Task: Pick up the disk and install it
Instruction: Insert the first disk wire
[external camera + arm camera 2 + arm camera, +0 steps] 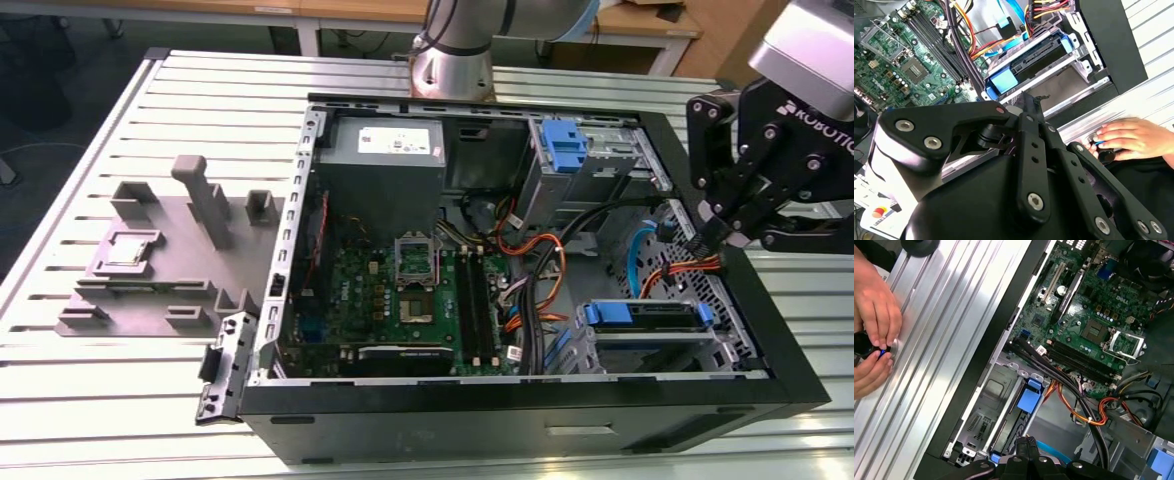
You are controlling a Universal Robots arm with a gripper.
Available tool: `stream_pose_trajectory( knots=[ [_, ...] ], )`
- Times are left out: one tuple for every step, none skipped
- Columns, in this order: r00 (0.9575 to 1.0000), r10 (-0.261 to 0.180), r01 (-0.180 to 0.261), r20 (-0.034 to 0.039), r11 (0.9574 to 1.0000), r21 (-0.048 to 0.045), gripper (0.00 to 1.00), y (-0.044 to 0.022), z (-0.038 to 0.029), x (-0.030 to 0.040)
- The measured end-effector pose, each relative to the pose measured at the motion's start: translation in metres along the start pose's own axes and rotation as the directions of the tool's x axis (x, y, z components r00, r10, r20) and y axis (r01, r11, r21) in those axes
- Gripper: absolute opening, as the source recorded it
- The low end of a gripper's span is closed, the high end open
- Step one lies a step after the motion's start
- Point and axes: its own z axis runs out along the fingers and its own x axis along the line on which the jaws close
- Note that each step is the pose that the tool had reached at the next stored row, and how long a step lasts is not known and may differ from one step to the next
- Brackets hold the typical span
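Observation:
The disk (647,315) lies in a blue carrier in the top slot of the metal drive cage (654,350), at the front corner of the open computer case on the exterior view's right. In both wrist views I see its dark body (1036,55) (1013,426) and its blue carrier tab (1004,81) (1029,399). My gripper (703,238) hangs above the case's side wall, higher than the disk and apart from it. Its fingers are shut with nothing between them, and the tips (1026,442) (1026,100) point down toward the cage.
Orange, blue and black cables (627,255) run between the motherboard (400,290) and the cage. A bare blue bracket (567,145) sits on the rear cage. A grey fixture (160,250) stands on the slatted table. A person's hands (874,310) (1134,140) rest on the table beside the case.

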Motion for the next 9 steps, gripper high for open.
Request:
stream_pose_trajectory(
  knots=[
    [0.9999,-0.011,0.011,-0.0001,0.9999,-0.0002,0.1,0.0,0.0001,0.0],
    [0.9996,-0.027,0.027,-0.0001,0.9996,-0.0004,0.1,0.0,0.0003,0.0],
    [0.9991,-0.043,0.043,0.0,0.9991,-0.0006,0.1,0.0,0.0004,0.0],
    [0.9982,-0.06,0.06,0.0,0.9982,-0.0008,0.1,0.0,0.0007,0.0],
    [0.9976,-0.069,0.069,-0.0001,0.9976,-0.0008,0.1,-0.0002,0.001,0.0001],
    [0.9973,-0.073,0.073,-0.0004,0.9973,-0.0001,0.1,-0.0008,0.0013,0.0002],
    [0.9972,-0.075,0.075,-0.0006,0.9972,0.0003,0.1,-0.0019,0.0018,0.0004],
    [0.9972,-0.075,0.075,-0.0008,0.9972,0.0003,0.1,-0.0042,0.0026,0.001],
    [0.9972,-0.075,0.075,-0.0009,0.9972,0.0002,0.1,-0.0068,0.0034,0.0016]
  ],
)
